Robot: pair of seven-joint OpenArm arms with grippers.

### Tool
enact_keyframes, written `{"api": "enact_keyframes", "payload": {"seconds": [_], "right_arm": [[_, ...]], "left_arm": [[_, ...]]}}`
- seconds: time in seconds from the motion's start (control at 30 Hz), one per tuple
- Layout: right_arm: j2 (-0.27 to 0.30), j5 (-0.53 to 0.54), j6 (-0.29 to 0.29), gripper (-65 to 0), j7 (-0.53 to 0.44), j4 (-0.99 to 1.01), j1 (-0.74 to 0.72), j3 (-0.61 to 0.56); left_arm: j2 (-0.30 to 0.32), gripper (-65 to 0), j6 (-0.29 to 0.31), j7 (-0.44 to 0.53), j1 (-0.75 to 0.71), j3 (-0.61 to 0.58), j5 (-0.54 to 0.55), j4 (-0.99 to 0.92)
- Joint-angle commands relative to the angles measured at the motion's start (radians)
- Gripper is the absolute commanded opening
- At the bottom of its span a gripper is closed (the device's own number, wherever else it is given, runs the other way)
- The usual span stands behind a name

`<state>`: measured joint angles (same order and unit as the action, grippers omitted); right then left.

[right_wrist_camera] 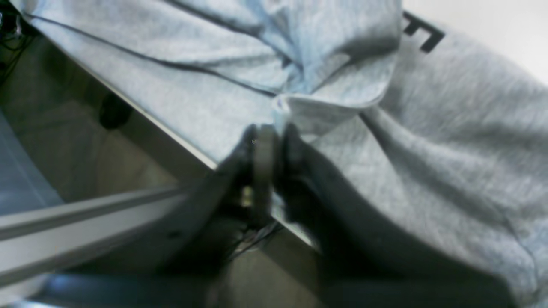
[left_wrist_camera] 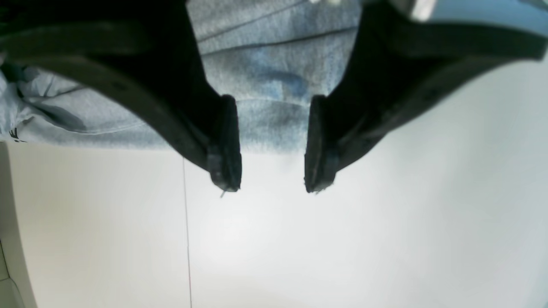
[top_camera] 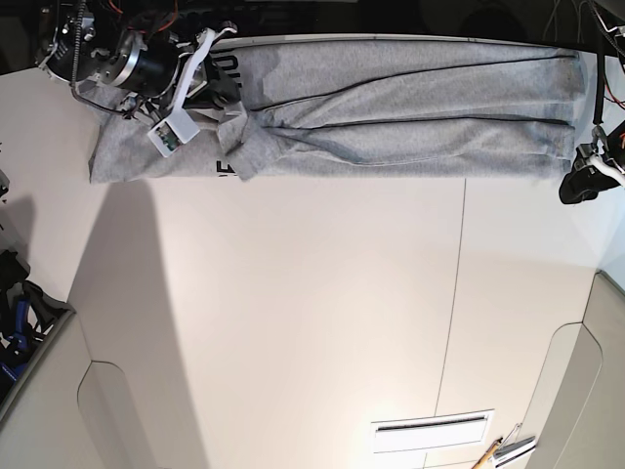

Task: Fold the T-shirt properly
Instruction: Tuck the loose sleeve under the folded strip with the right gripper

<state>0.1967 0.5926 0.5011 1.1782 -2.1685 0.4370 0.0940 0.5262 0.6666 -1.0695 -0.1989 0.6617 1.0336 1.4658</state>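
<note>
Shirt (top_camera: 391, 107): strip at 12 o'clock — folded lengthwise.
Right gripper (right_wrist_camera: 274, 141): narrow gap round sleeve fold, grip unclear — likely releasing.
Left gripper (left_wrist_camera: 272, 145): part open, empty, poised above hem.

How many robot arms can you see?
2. One end effector is at the T-shirt's lettered end, the other end effector by its opposite end. None looks hidden.

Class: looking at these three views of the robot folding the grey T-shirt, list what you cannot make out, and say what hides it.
- T-shirt lettering: base view, folds and the right arm cover most letters.
- Right gripper: right wrist view, blurred; whether it grips the cloth is unclear.
- Left gripper: base view, cut off by the edge.
- Items by the table's bottom edge: base view, too small.
</note>
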Motion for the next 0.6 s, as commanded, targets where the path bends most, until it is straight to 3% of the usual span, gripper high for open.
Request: {"api": "enact_keyframes", "payload": {"seconds": [0.0, 0.07, 0.27, 0.4, 0.57], "right_arm": [[0.005, 0.018, 0.001, -40.7, -0.022, -0.018, -0.002, 0.003], [0.005, 0.018, 0.001, -31.2, -0.026, -0.019, -0.002, 0.003], [0.005, -0.009, 0.001, -31.0, -0.026, -0.022, -0.028, 0.005], [0.005, -0.112, -0.004, -31.0, -0.052, -0.023, -0.07, 0.005], [0.005, -0.269, -0.054, -30.9, -0.122, -0.023, -0.128, 0.005]], "left_arm": [[0.022, -37.4, 0.011, 0.018, 0.01, 0.008, 0.02, 0.014], [0.023, -37.4, 0.011, 0.018, 0.01, 0.008, 0.019, 0.014], [0.023, -37.4, 0.015, 0.018, -0.003, 0.019, -0.023, 0.014], [0.022, -37.4, 0.032, 0.018, -0.052, 0.077, -0.021, 0.014], [0.022, -37.4, 0.032, 0.018, -0.139, 0.199, -0.008, 0.014]]}}
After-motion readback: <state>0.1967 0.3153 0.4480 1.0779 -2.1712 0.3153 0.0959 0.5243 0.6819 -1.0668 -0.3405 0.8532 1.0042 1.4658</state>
